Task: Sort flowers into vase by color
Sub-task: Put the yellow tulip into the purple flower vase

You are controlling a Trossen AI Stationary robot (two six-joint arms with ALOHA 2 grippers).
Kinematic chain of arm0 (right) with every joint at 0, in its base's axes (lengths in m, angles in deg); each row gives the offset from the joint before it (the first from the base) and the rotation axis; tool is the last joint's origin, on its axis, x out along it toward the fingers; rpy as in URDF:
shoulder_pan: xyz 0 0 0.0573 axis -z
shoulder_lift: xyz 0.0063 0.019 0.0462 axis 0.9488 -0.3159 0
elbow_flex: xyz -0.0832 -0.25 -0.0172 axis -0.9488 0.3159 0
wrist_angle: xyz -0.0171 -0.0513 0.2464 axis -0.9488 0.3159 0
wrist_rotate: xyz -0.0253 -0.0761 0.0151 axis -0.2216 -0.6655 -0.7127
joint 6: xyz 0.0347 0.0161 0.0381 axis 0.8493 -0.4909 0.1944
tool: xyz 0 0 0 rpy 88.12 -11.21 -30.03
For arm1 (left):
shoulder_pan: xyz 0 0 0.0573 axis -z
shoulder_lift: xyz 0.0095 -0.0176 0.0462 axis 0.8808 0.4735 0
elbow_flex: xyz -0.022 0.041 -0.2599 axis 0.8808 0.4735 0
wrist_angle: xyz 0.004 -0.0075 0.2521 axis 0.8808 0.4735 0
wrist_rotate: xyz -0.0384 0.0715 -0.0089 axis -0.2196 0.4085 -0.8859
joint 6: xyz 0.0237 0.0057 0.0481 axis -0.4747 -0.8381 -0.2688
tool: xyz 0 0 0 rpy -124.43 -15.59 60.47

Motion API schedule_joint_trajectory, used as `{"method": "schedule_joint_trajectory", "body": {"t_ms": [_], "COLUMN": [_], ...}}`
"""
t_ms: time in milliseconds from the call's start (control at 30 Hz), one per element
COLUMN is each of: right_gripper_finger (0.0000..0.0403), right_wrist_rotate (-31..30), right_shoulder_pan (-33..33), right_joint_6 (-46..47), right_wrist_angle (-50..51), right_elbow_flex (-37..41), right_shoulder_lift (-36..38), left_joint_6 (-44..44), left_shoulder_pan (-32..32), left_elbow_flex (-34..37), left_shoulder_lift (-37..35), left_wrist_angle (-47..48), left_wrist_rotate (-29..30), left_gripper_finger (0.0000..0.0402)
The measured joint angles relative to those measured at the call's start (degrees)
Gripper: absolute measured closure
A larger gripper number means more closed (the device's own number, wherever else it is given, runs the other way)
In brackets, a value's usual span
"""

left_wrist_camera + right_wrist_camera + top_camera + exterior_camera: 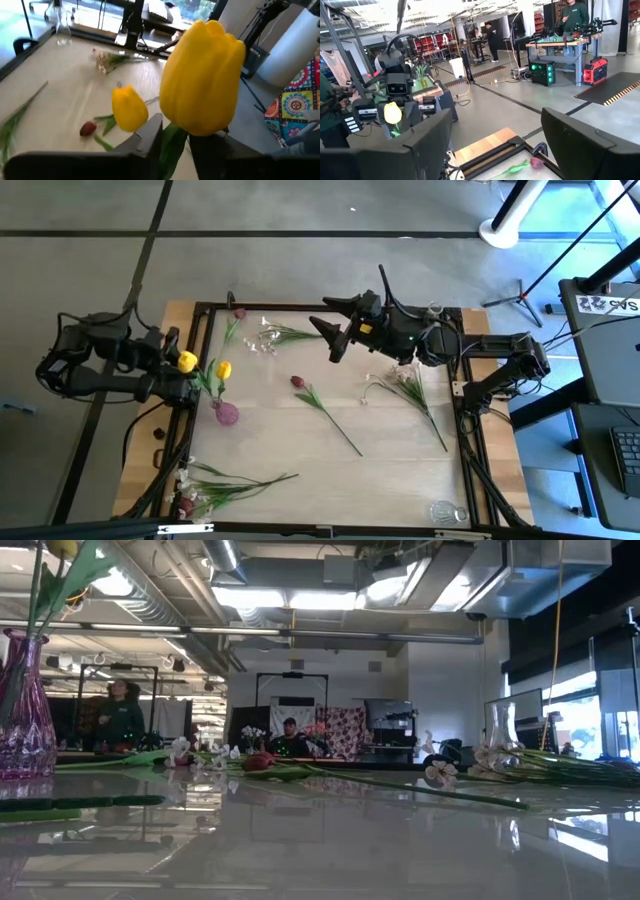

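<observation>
Two yellow tulips at the pink vase [226, 413], table's left edge: one [223, 369] standing in it, the other [187, 361] at the left gripper [178, 370], stem between its fingers [150, 134], grip cannot tell. Stem axis steeply down toward vase mouth. Right gripper [335, 340] spread wide, empty, raised mid-table. Red tulip [298, 383] flat, diagonal, nearer the right arm.

A vase [227, 414] stands near the table's [400, 470] left edge with a tulip [223, 369] in it, a second tulip [187, 361] just left of that; loose flowers lie mid-table [320, 405], at the right [412, 392], far [275, 335] and near-left [215, 485]
</observation>
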Motion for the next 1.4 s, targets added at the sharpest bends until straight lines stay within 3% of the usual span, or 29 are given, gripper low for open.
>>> {"method": "schedule_joint_trajectory", "body": {"t_ms": [233, 567, 833, 1033, 1233, 1400], "right_gripper_finger": [0.0097, 0.0097, 0.0097, 0.0097, 0.0097, 0.0097], "right_wrist_rotate": [0.02, 0.05, 4.17, 9.03, 13.12, 14.1], "right_shoulder_pan": [0.0, 0.0, 0.0, -0.07, -0.09, -0.07], "right_joint_6": [-1.95, -1.96, 0.32, 1.89, 1.86, 1.07], "right_wrist_angle": [1.63, 11.34, 22.8, 25.9, 31.37, 34.35], "right_elbow_flex": [0.0, 0.0, 0.08, 0.31, 0.33, 0.35], "right_shoulder_lift": [0.01, 0.01, -0.46, -2.71, -5.57, -6.24], "left_joint_6": [2.79, 2.56, 8.79, 12.07, 19.02, 26.22], "left_shoulder_pan": [0.0, 0.02, 0.0, 0.0, 0.0, 0.0], "left_elbow_flex": [-2.25, -13.1, -23.0, -29.64, -29.89, -25.8], "left_shoulder_lift": [7.61, 20.65, 24.83, 26.18, 26.07, 26.11], "left_wrist_angle": [8.54, 24.97, 26.07, 23.23, 25.48, 27.83], "left_wrist_rotate": [-1.34, -1.38, -0.76, 4.4, 4.72, 3.67], "left_gripper_finger": [0.0259, 0.0242, 0.0242, 0.0242, 0.0242, 0.0234]}}
